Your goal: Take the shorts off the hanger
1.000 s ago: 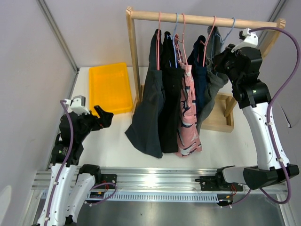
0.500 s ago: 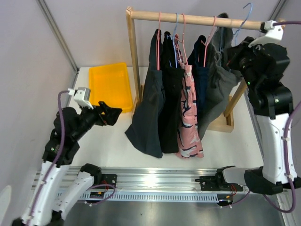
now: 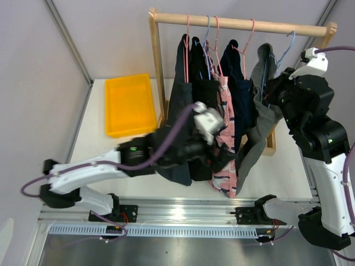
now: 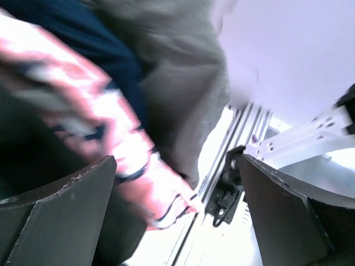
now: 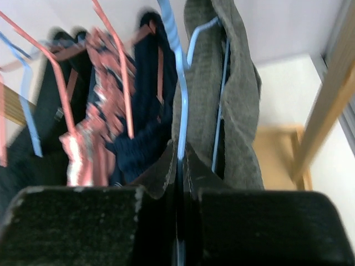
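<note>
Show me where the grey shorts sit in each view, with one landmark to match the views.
Top external: the grey shorts hang right of centre, rightmost of the garments.
Left wrist: upper centre, blurred.
Right wrist: upper right of centre, draped on the blue hanger.
Shared landmark: the pink patterned shorts, left of the grey pair in all three.

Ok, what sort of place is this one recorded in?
Probably a lab test cell, not a home: an aluminium mounting rail at the near edge, plain partition walls, and a small wooden rack hung with shorts as a staged setup.
</note>
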Tool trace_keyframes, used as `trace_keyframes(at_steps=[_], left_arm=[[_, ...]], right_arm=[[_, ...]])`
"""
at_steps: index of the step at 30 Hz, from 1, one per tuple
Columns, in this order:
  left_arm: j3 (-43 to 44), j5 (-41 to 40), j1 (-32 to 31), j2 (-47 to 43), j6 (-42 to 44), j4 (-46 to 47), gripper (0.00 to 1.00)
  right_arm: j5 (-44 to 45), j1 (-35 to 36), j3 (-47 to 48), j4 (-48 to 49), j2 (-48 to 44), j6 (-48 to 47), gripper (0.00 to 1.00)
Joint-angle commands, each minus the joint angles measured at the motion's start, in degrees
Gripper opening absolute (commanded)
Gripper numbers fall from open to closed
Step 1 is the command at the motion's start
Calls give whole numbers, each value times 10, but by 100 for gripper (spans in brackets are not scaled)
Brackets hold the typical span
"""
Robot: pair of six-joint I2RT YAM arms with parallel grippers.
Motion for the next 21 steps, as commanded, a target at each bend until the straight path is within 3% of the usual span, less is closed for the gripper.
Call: trace_keyframes(at_steps=[1,8,15,21], left_arm=[[44,-45,-37,72,26,43,99],[124,-37,-60,190,26,65,99],[130,-39,-61,223,15,93,99],[136,-43,-61,248,4,97,95]], right_arm=[[100,26,3,-2,1,19,0],[122,35,18,-32,6,6,0],[120,36,30,-46,0,3,0],[93,36,102,-102,14,23,0]])
